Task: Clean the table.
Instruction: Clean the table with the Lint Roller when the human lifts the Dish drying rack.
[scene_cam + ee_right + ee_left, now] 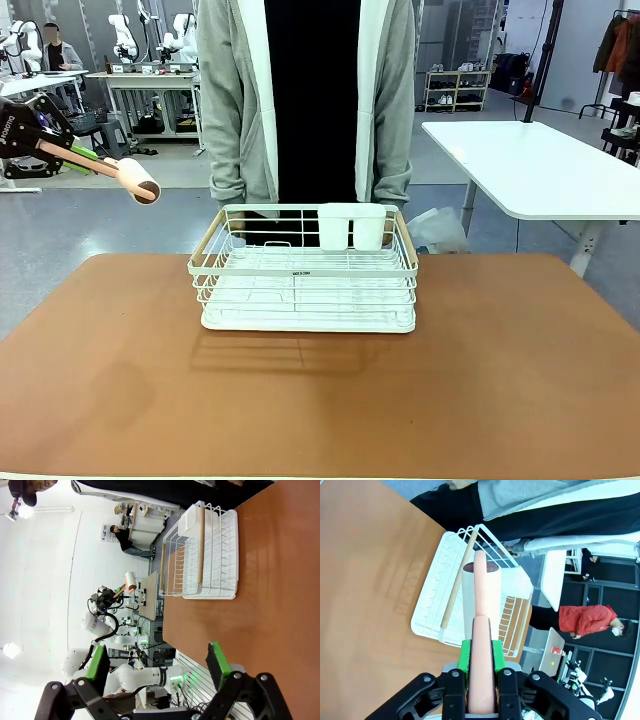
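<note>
Pink-handled lint roller (481, 595) is clenched in the left fingers (465, 655), high at the left of the reddish-brown bench (320, 400); right fingers (98, 662) released. Risk: sweeping down, the roll could snag the mid-bench white dish rack (305, 270)

On black body of left gripper (78, 155): white lettering (8, 126), cut off by pic edge, not legible. On front of white wire dish rack (250, 272): small dark label (301, 272), too small to read.
</note>
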`<state>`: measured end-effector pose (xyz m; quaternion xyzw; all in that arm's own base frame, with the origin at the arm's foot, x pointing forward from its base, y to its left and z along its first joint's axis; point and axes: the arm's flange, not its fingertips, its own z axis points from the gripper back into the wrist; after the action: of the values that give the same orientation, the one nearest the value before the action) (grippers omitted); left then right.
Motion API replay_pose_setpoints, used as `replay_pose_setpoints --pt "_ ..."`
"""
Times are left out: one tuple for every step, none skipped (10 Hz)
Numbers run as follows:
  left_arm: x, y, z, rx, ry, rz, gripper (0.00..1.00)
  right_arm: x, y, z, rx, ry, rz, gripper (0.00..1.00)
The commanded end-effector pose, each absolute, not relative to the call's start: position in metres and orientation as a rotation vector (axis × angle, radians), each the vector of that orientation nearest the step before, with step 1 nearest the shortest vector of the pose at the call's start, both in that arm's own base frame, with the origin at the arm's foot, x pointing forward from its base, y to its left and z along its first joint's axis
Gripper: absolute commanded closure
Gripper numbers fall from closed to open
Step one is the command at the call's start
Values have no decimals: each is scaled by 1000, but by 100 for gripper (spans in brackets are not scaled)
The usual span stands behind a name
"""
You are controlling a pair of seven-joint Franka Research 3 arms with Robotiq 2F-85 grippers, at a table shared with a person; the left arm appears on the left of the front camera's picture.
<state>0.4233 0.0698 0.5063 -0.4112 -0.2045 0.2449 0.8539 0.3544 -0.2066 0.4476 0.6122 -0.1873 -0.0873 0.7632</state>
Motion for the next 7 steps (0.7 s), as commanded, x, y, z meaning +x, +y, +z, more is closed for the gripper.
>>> replay_pose_setpoints --pt "424 70 509 -862 -441 531 100 352 -204 452 1348 -407 -198 0" --pt "424 70 509 -862 -441 531 100 352 -204 452 1348 -407 -198 0" --pt "424 70 509 -862 -441 531 100 352 -204 452 1348 -407 -198 0" --pt "424 70 509 -862 -441 531 100 352 -204 452 1348 -407 -198 0" --pt "424 70 509 -862 -441 531 100 352 -204 452 1348 -407 -198 0" --pt "424 70 509 -862 -441 531 100 352 -204 452 1348 -407 -198 0" --pt "424 70 509 -862 -441 531 100 352 -204 452 1348 -407 -198 0"
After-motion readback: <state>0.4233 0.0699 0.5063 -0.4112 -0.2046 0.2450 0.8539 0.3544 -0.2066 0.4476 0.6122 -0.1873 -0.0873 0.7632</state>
